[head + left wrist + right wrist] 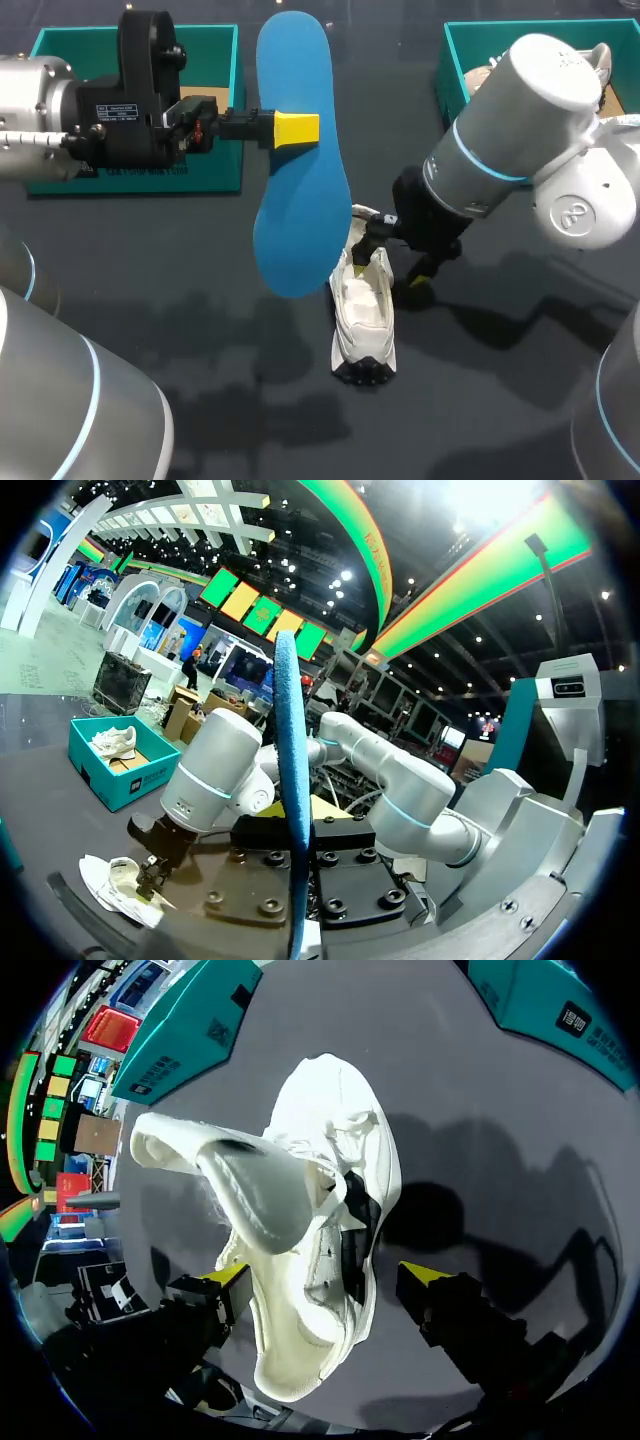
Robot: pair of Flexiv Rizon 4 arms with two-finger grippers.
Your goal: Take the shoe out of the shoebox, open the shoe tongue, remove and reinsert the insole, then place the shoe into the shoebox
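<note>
I log left claw (295, 128) pinching the blue insole (300, 200) aloft, right claw (322, 1278) spread astride the white shoe (362, 310) at table centre, second shoe (113, 742) in the 1 o'clock box (452, 75).

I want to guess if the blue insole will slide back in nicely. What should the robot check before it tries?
1. Blue insole clamped firmly in the left end effector: ok.
2. Shoe sitting on the table with its opening facing up: ok.
3. Tongue pulled back so the opening is wide: ok.
4. Right end effector out of the insole's way: not ok; its open fingers straddle the shoe.
5. Insole's end aimed into the opening: cannot tell.
</note>
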